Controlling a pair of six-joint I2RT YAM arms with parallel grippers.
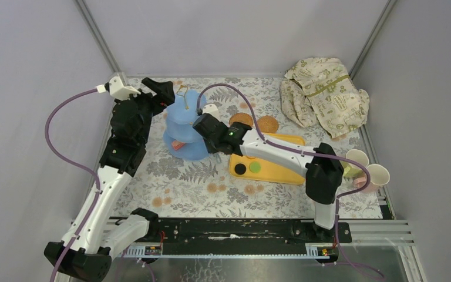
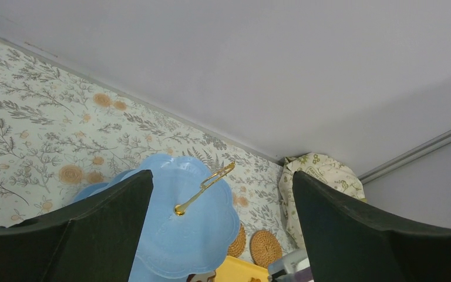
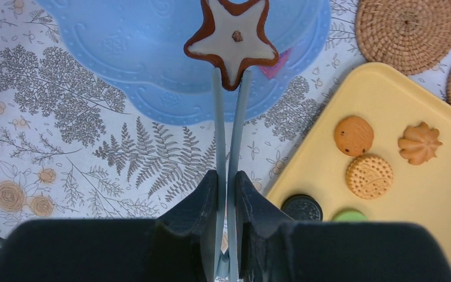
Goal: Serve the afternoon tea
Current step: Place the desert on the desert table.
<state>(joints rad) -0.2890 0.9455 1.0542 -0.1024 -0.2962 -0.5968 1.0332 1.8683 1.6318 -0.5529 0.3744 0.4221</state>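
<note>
Pinching a pair of pale blue tongs [image 3: 216,117], the right claw [image 3: 227,182] had its fingers pressed onto the tong arms. The tong tips gripped a star biscuit [image 3: 232,38], brown with white icing. It sat over a tier of the blue stand [image 1: 185,126], on the stand's near right side; I could not tell if it touched the tier. That stand stood at the far left of the table [image 1: 170,188], with a gold handle [image 2: 204,188] on top. Above and left of the stand's top, the left claw [image 2: 221,176] was spread wide, holding nothing. One pink pastry [image 1: 178,144] lay on the lowest tier's near edge. Just right of the stand lay the yellow tray [image 3: 423,211], holding a black biscuit [image 3: 301,207], a green biscuit [image 3: 349,215], two tan biscuits [image 3: 353,135] and a flower-shaped biscuit [image 3: 419,143]. Two woven coasters [image 1: 241,119] lay side by side just beyond the tray. Two pale cups [image 1: 357,157] were at the right edge, well apart from the stand. A crumpled cloth [image 1: 323,97] lay in the far right corner.
</note>
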